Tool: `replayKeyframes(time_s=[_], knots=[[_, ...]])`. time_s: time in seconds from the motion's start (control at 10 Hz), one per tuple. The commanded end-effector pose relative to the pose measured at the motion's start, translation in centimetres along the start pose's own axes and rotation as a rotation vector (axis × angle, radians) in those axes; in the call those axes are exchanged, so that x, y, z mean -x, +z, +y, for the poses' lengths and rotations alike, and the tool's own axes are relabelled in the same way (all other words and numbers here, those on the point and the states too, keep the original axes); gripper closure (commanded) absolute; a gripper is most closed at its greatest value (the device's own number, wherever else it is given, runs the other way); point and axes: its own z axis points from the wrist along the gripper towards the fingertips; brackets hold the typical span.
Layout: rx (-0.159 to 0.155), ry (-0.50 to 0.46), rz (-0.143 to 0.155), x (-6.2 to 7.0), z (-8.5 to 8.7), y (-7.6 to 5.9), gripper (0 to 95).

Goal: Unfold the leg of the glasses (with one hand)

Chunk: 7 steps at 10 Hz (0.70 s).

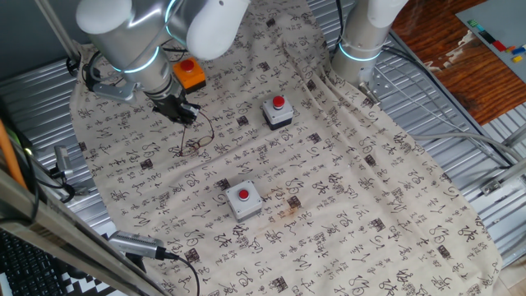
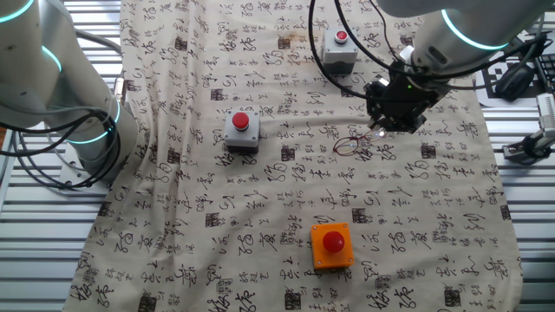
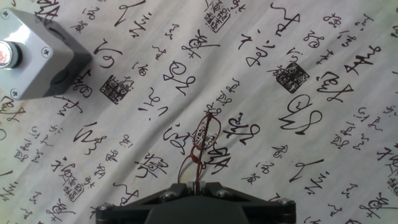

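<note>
The glasses (image 3: 206,133) are small, thin, reddish-brown and wire-framed. They hang from my gripper over the printed cloth, with their lenses pointing away from the hand. One leg (image 3: 196,171) runs back from the frame into my gripper (image 3: 196,185), which is shut on its end. In one fixed view the gripper (image 1: 187,115) hangs just behind the glasses (image 1: 196,145). In the other fixed view the gripper (image 2: 382,128) is to the right of the glasses (image 2: 347,145). The fingers hide the leg's tip.
Two grey button boxes (image 1: 279,112) (image 1: 243,200) and an orange box (image 1: 189,74) stand on the cloth (image 1: 345,205). One grey box (image 3: 34,53) shows at the upper left of the hand view. A second arm's base (image 1: 362,41) stands at the cloth's edge.
</note>
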Motion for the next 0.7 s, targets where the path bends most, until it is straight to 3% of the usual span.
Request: replayKeyframes(time_s=[0.1,0.6,0.7], knots=[[0.000,0.000,-0.001,-0.01,0.00,0.01,95.0],[0.001,-0.003,-0.004,0.10,-0.02,0.13,95.0],[0.001,-0.003,-0.004,0.12,-0.03,0.15,76.0]])
